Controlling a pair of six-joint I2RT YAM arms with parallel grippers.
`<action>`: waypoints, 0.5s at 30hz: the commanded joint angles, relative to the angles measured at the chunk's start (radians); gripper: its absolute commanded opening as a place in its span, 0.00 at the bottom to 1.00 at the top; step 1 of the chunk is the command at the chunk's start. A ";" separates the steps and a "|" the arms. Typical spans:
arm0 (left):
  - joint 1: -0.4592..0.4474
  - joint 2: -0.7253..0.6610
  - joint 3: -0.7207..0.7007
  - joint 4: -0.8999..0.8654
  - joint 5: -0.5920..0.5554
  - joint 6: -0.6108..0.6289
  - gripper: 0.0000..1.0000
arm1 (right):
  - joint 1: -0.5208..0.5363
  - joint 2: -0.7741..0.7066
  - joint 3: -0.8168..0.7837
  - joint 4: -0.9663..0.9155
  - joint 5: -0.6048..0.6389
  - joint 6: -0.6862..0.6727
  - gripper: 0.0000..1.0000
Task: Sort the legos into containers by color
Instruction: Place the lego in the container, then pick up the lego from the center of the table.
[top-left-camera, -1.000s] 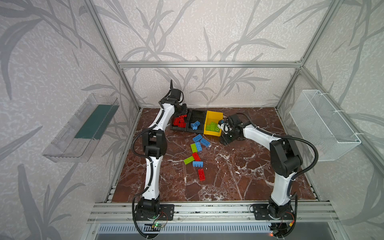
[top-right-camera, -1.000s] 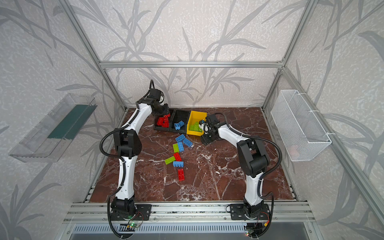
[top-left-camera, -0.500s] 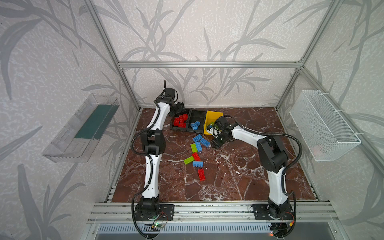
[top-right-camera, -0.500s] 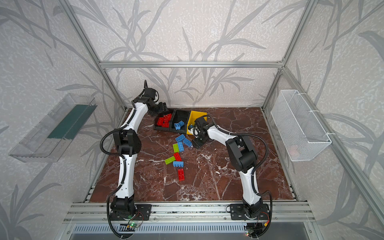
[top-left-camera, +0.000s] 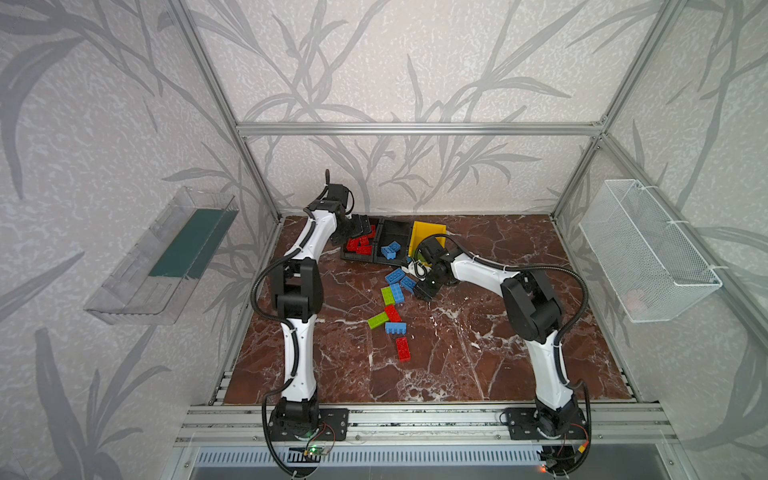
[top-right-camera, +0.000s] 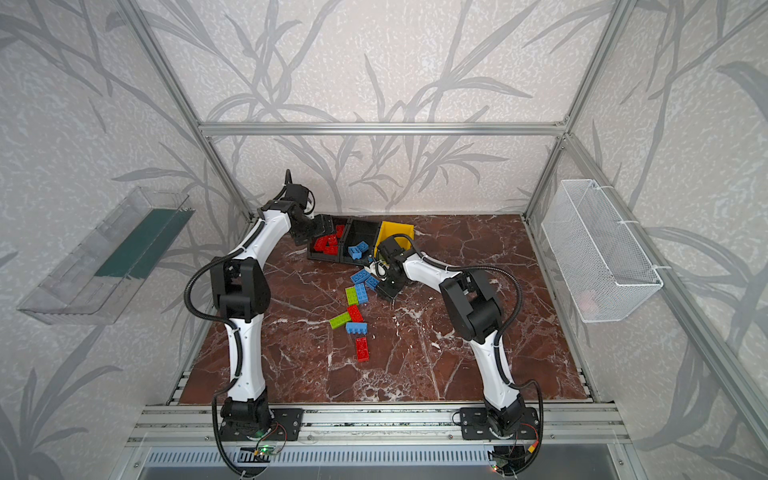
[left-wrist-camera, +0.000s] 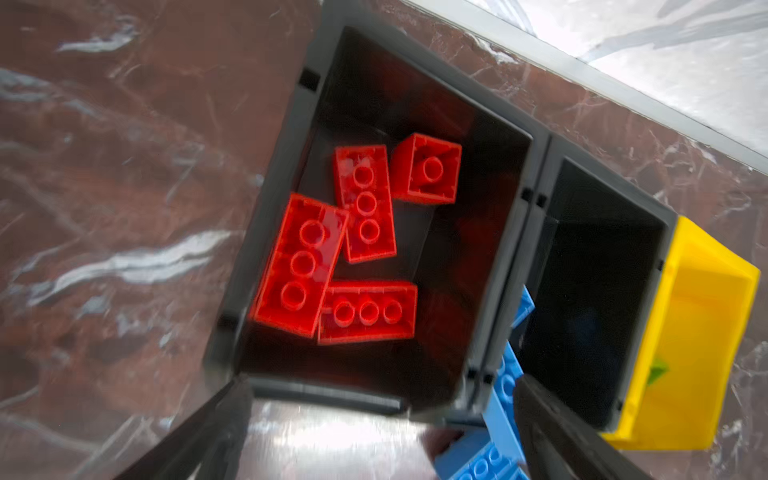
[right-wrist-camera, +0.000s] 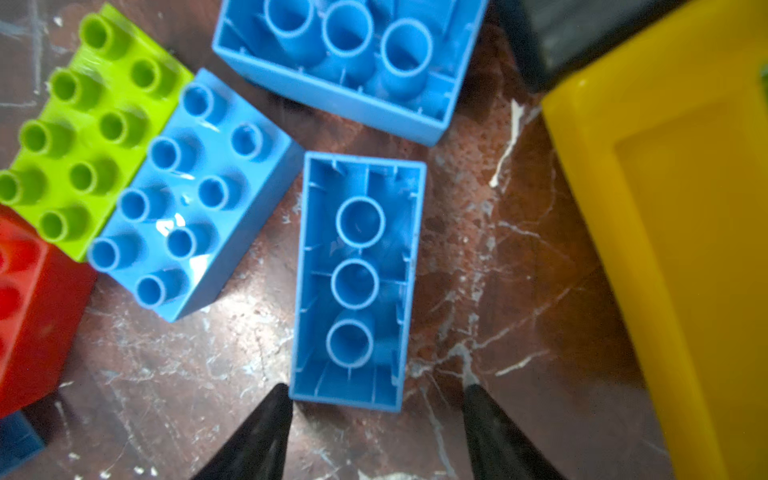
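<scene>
Legos (top-left-camera: 397, 293): several are lying loose on the floor; four red bricks (left-wrist-camera: 365, 203) are resting in a black bin (left-wrist-camera: 324, 392).
Left gripper (left-wrist-camera: 382, 382): hanging wide open and empty over that bin.
Right gripper (right-wrist-camera: 376, 392): hovering with jaws apart at an upturned blue brick (right-wrist-camera: 357, 282), seemingly not touching it.
Yellow bin (right-wrist-camera: 665, 208): sitting just beside.

Red-brown marble table (top-left-camera: 478, 357). At rear, in a touching row: two black bins (top-left-camera: 395, 232), one yellow bin (top-left-camera: 430, 230). Mid-table: loose bricks (top-left-camera: 402, 348), blue, green, red.
</scene>
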 joint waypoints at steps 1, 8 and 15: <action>0.004 -0.109 -0.115 0.094 -0.008 0.005 0.98 | 0.013 0.052 0.082 -0.051 0.013 -0.066 0.66; 0.018 -0.202 -0.253 0.135 -0.028 0.008 0.98 | 0.038 0.152 0.234 -0.131 0.008 -0.081 0.66; 0.023 -0.278 -0.345 0.179 -0.024 0.008 0.98 | 0.038 0.196 0.276 -0.154 0.028 -0.059 0.55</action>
